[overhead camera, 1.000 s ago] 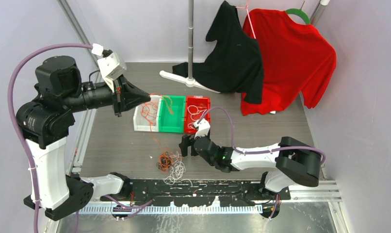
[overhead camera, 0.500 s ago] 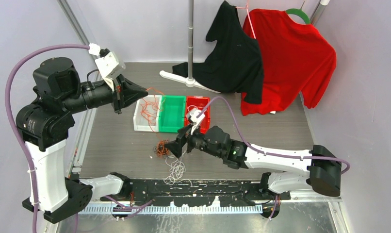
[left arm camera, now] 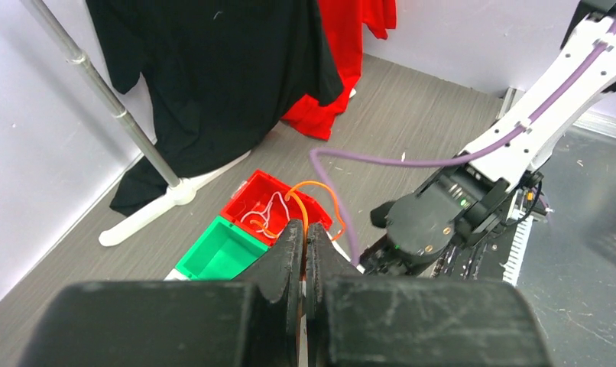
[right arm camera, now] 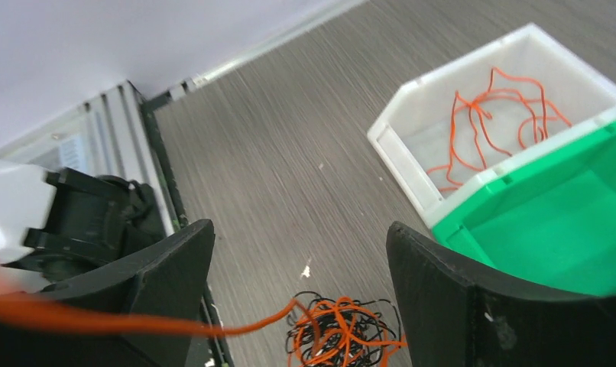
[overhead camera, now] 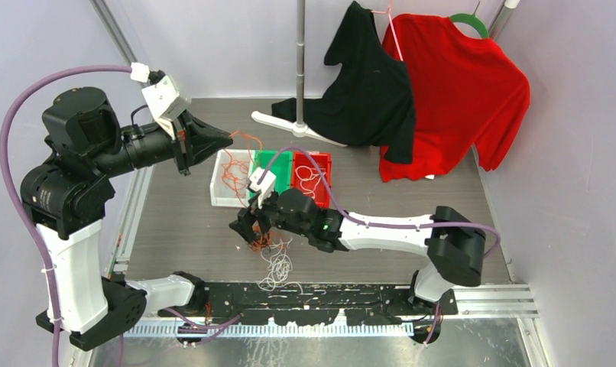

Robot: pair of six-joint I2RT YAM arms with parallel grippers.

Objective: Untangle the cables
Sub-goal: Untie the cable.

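A: While the left pincer (left arm camera: pixel 303 237) clamps one orange cable (left arm camera: pixel 320 191), count the bins!
B: Three in a row on the desk (overhead camera: pixel 183 222): white bin (overhead camera: pixel 221 195), green bin (overhead camera: pixel 278 162), red bin (overhead camera: pixel 320 160). That cable hangs lengthwise down toward the white bin.
A: Right pincer (right arm camera: pixel 301 252)?
B: Spread wide over one orange-black tangle (right arm camera: pixel 339 332); white cables (overhead camera: pixel 278 267) lie just beside it.

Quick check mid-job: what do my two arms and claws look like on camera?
The left arm and right arm have white links with bulky black joints. A thick purple hose loops along each. A white camera block sits on each wrist. The left claw and right claw are black with wedge-shaped fingers.
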